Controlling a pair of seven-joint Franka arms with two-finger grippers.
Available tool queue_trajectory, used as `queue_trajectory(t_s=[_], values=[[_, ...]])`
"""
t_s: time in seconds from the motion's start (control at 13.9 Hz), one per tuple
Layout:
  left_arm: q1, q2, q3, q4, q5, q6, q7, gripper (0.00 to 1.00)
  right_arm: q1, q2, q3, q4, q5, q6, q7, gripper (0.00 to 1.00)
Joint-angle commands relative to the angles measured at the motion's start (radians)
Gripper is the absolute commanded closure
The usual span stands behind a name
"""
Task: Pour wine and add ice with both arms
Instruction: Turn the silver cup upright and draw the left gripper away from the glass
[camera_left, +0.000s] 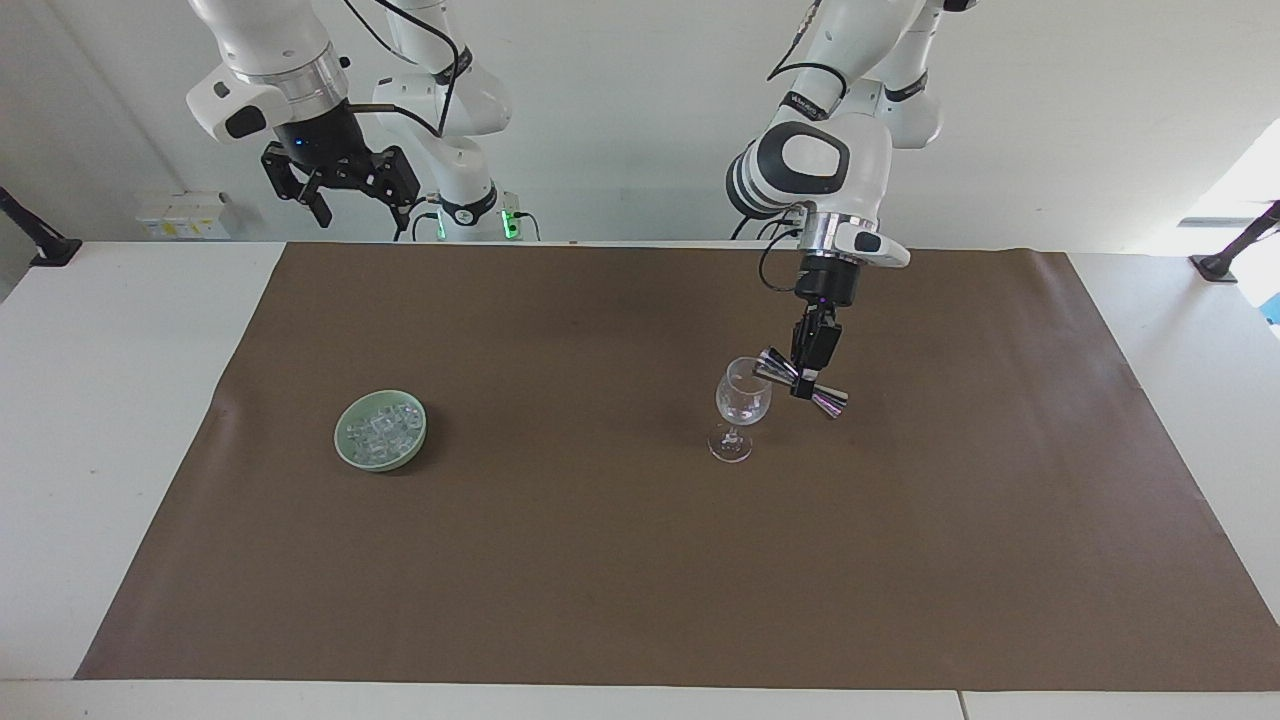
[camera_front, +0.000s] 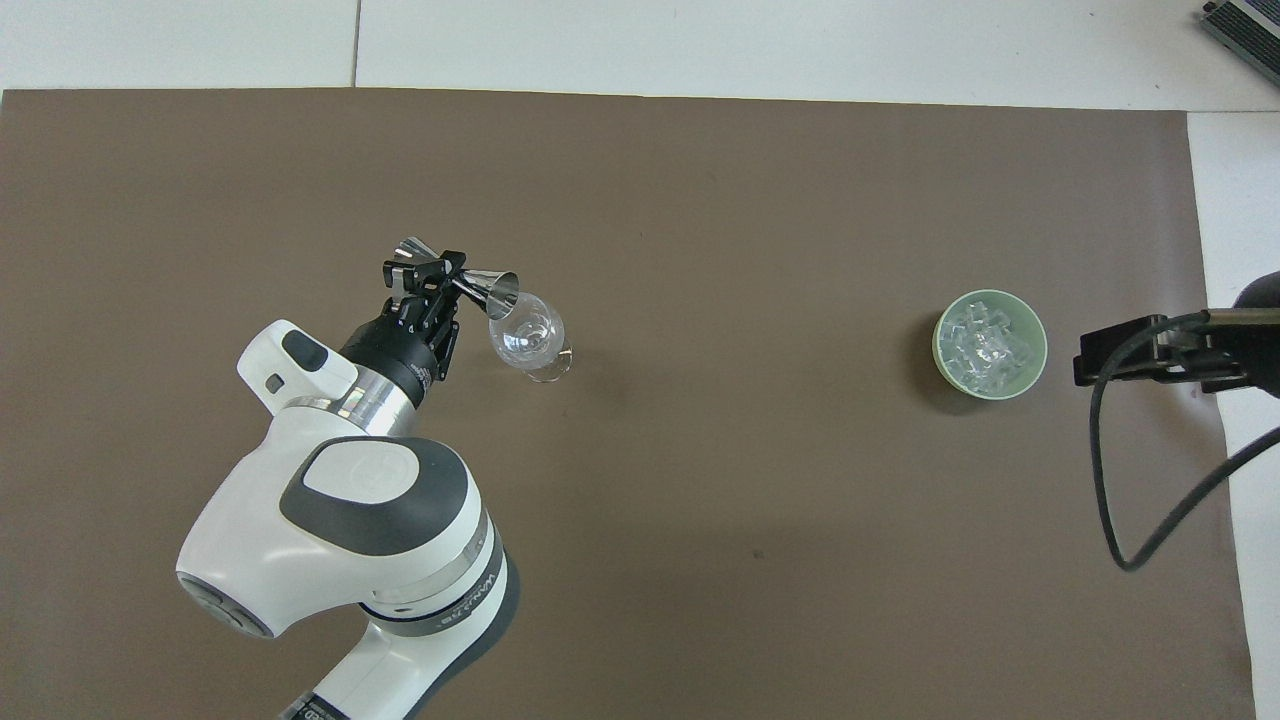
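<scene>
A clear wine glass (camera_left: 742, 405) (camera_front: 528, 338) stands upright on the brown mat. My left gripper (camera_left: 805, 383) (camera_front: 440, 275) is shut on the waist of a shiny metal double-ended jigger (camera_left: 800, 381) (camera_front: 460, 278), which lies nearly level with one mouth at the glass's rim. A pale green bowl (camera_left: 380, 430) (camera_front: 989, 344) holds the ice (camera_left: 382, 427) (camera_front: 985, 342), a heap of small clear cubes, toward the right arm's end. My right gripper (camera_left: 340, 190) waits open, high above the mat by the bowl's outer side.
The brown mat (camera_left: 640, 560) covers most of the white table (camera_left: 90, 420). A black cable (camera_front: 1140, 480) hangs from the right arm beside the bowl.
</scene>
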Motion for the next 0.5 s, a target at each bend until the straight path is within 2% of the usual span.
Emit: queue_trajectory(t_s=[0.0,0.43], values=[[0.029,-0.027,-0.012,0.001,-0.015,-0.031,-0.155,1.0,-0.016,-0.022,0.008,-0.024,0.015,0.002,0.008,0.0],[0.034,-0.064,-0.005,-0.023,-0.015,-0.034,-0.502,1.0,-0.016,-0.022,0.008,-0.024,0.015,0.002,0.008,0.0]])
